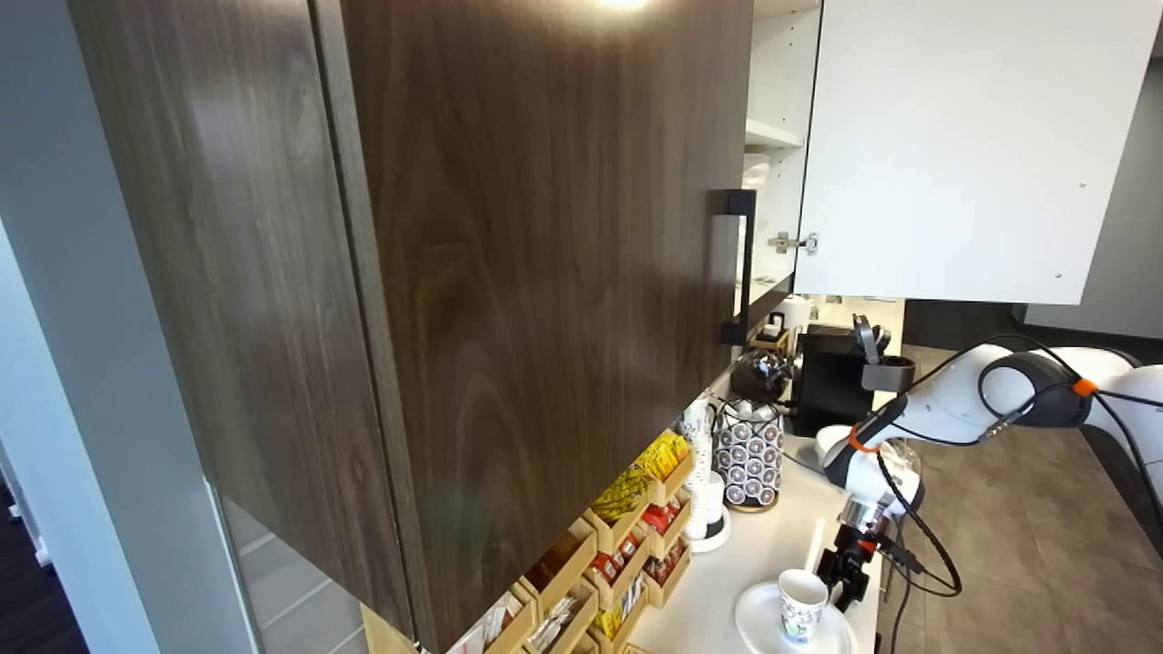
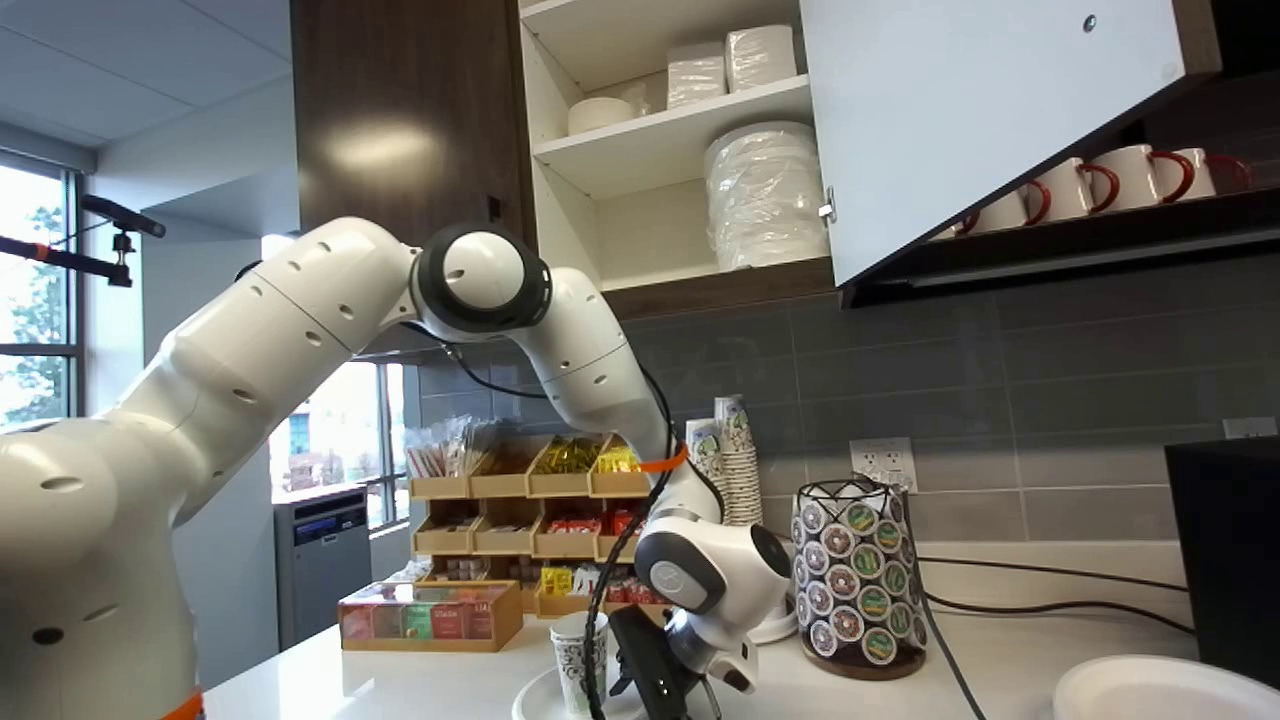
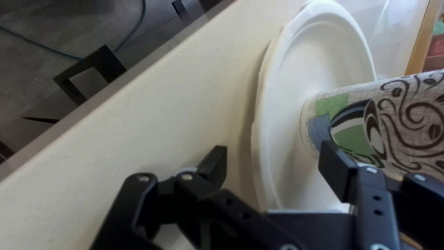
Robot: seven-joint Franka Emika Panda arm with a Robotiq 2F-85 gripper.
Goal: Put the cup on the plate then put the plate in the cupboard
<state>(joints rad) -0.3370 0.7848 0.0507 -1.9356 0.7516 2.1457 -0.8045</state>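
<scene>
- The pale counter (image 3: 156, 121) ran beneath the plate (image 3: 322, 62), with one counter edge near the plate.
- The dark brown wood-grain cabinet (image 1: 545, 272) hung higher than the plate and filled much of an exterior view.
- The cupboard (image 2: 650, 225) also hung higher than the plate. Its white door (image 1: 963, 145) stood wide open, and its light shelves held white stacks in clear wrap (image 2: 765, 195).
- The white robot arm (image 2: 590, 340) arched over, its lower end beside the plate.
- Tiered wooden trays (image 2: 500, 487) of bright packets stood behind the plate in an exterior view.
- A cylindrical holder (image 2: 860, 590) lined with round patterned discs stood well apart from the plate.
- The plate, round and plain white, lay flat.
- A second round white dish (image 2: 1165, 690) sat well apart from the plate.
- The dark gripper (image 3: 274, 166) straddled the plate's rim, its fingers (image 3: 336, 170) spread apart: in the wrist view, one showed outside the rim over the counter, the other inside it. Whether either touched the plate could not be told.
- The cup (image 1: 802, 607), white with printed brown swirls and green patches, stood upright on the plate, just beside the inner finger; whether they touched was unclear.
</scene>
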